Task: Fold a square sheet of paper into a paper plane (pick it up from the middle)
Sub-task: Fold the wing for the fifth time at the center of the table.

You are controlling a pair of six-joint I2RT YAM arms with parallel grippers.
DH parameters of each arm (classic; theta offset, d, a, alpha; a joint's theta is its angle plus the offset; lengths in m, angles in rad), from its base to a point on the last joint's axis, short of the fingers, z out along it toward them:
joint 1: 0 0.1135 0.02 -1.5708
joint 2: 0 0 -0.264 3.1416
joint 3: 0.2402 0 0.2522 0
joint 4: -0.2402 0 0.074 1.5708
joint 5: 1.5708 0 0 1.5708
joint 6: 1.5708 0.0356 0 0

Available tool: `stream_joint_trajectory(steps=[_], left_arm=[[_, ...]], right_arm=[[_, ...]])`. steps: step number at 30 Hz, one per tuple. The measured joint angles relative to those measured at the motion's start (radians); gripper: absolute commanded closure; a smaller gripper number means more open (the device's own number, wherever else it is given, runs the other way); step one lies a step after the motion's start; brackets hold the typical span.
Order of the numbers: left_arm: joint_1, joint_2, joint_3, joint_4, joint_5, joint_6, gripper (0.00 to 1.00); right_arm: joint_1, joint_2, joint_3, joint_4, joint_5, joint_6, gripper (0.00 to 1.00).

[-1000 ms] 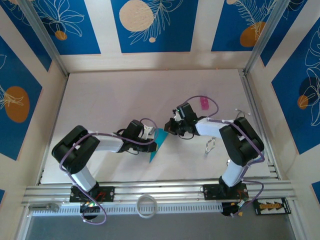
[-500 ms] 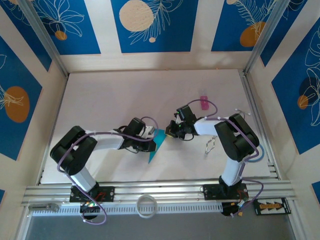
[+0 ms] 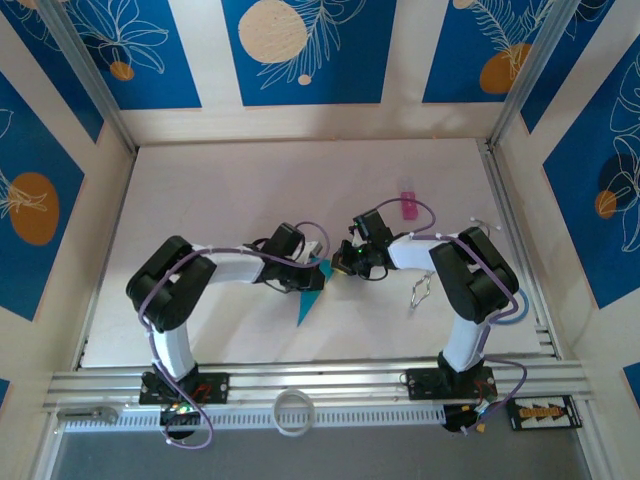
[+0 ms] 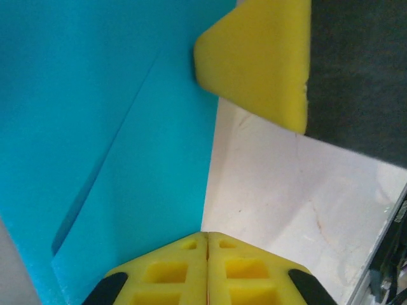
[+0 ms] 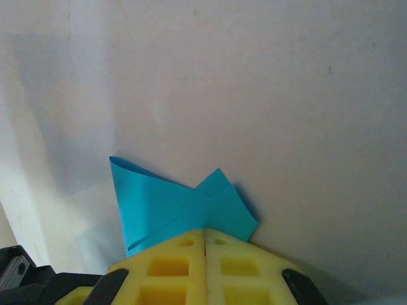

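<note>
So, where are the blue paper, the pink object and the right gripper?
blue paper (image 3: 310,303), top view, its lower pointed part.
pink object (image 3: 407,204), top view, its middle.
right gripper (image 5: 205,234), right wrist view, between its fingertips.

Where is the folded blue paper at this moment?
In the top view the folded blue paper is near the middle of the table, between the left gripper and the right gripper, both shut on its far end.
</note>
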Motion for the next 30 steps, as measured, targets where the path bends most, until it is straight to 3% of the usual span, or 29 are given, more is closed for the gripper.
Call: stream_joint_trajectory(steps=[12, 23, 30], left_arm=[[-0.005, -0.082, -0.089, -0.031, -0.023, 0.071, 0.88], [-0.007, -0.271, -0.221, -0.175, -0.041, 0.140, 0.89], [-0.008, -0.312, -0.126, -0.157, -0.072, 0.127, 0.89]], right_arm=[[0.000, 0.000, 0.007, -0.024, 0.002, 0.018, 0.99], [0.000, 0.000, 0.014, -0.040, 0.005, 0.021, 1.00], [-0.002, 0.000, 0.021, -0.057, 0.009, 0.019, 1.00]])
